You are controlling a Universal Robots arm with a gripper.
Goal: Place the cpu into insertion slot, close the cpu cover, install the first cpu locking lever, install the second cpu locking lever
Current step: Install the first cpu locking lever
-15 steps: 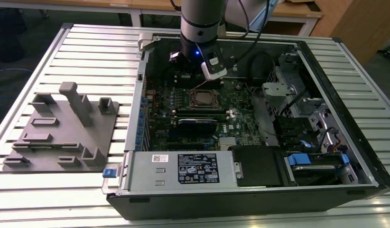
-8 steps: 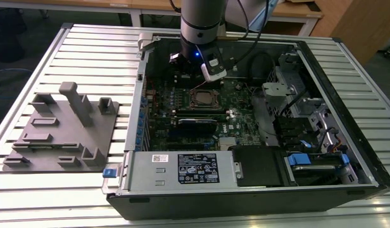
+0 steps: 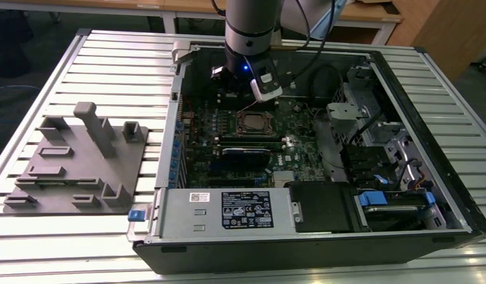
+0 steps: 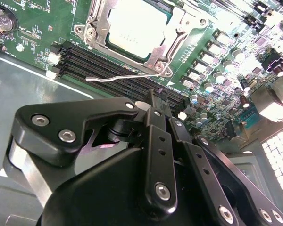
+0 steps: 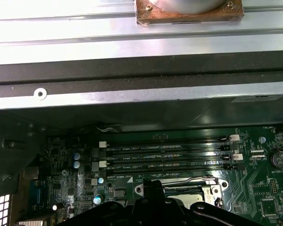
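Note:
The cpu (image 4: pixel 134 23), a flat square with a silver-grey top, lies in the insertion slot (image 4: pixel 98 44) on the green board. The silvery cpu cover (image 4: pixel 177 37) lies flat around it. A thin wire locking lever (image 4: pixel 115 79) juts out along the slot's far side, its end free above the memory slots. My gripper (image 4: pixel 153 99) hangs just off that side of the slot, above the memory slots, shut with nothing in it. In the exterior view the gripper (image 3: pixel 257 97) hovers behind the insertion slot (image 3: pixel 255 123). The first wrist view shows the slot's rim (image 5: pixel 212 189).
The board sits inside an open computer case (image 3: pixel 432 195) on a slatted metal table (image 3: pixel 109 59). Long black memory slots (image 5: pixel 165 157) run beside the socket. A grey fixture block (image 3: pixel 77 165) stands at the exterior view's left. The power supply (image 3: pixel 227 210) and drive bays fill the case's near side.

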